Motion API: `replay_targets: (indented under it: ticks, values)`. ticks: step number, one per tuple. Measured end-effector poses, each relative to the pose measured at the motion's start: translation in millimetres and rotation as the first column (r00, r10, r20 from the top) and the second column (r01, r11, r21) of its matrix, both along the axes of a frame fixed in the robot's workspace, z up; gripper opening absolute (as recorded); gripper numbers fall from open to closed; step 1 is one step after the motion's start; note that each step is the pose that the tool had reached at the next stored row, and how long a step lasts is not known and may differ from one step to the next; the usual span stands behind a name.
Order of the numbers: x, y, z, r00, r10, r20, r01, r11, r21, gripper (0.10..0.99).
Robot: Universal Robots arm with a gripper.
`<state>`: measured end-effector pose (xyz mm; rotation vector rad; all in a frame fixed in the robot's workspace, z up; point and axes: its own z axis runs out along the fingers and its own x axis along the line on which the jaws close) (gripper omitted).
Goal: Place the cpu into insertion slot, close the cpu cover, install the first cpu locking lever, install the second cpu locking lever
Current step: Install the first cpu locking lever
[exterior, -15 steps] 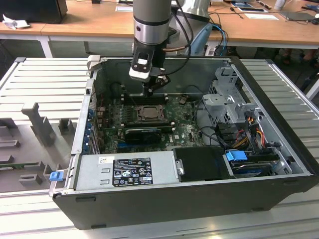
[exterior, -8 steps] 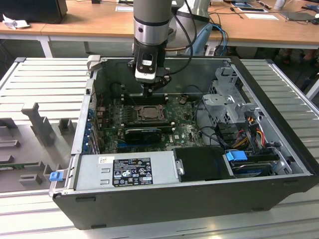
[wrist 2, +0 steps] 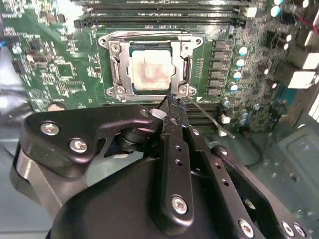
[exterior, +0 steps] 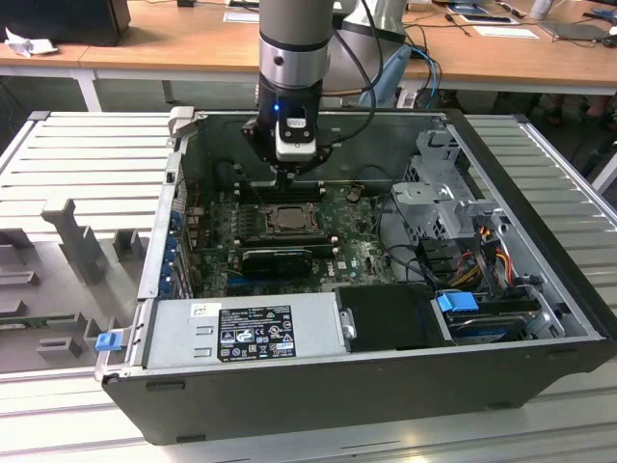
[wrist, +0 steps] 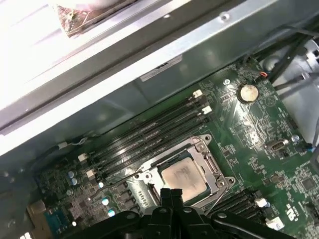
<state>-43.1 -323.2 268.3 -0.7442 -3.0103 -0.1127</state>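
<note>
The cpu lies flat in the insertion slot on the green motherboard, its pale metal face up. The cpu cover is down around it, and the chip shows through the cover's window. My gripper is shut with nothing between its fingers, its tips just off a corner of the socket frame. A thin wire locking lever sticks out from that corner beside the tips. In the first wrist view my gripper hangs over the edge of the cpu. In the exterior view my gripper hovers just above the socket.
Long black memory slots run along both sides of the socket. A coin battery sits further out on the board. The case holds a power supply at the front and a drive cage with cables at the exterior view's right.
</note>
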Motion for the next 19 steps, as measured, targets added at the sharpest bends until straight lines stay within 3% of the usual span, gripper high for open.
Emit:
replay_targets:
  ticks: [2, 3, 7, 9, 10, 13, 17, 19]
  values:
    - [0.0, 0.0, -0.4, 0.9993, 0.038, 0.0, -0.038, 0.9993, 0.0, 0.106]
    - [0.0, 0.0, -0.9, 0.997, 0.078, -0.0001, -0.078, 0.997, 0.0, 0.106]
    - [0.0, 0.0, -1.4, 0.9899, 0.142, 0.0019, -0.142, 0.9899, -0.001, 0.106]
    - [0.0, 0.0, -1.7, 0.9882, 0.152, 0.0215, -0.152, 0.9884, -0.004, 0.106]
    - [0.0, 0.0, -1.7, 0.9866, 0.159, 0.0351, -0.159, 0.9872, -0.006, 0.106]
    - [0.0, 0.0, -2.2, 0.9803, 0.187, 0.062, -0.187, 0.9823, -0.01, 0.106]
    - [0.0, 0.0, -2.4, 0.974, 0.216, 0.0687, -0.216, 0.9764, -0.012, 0.106]
    - [0.0, 0.0, -2.4, 0.9595, 0.272, 0.0735, -0.272, 0.9623, -0.013, 0.106]
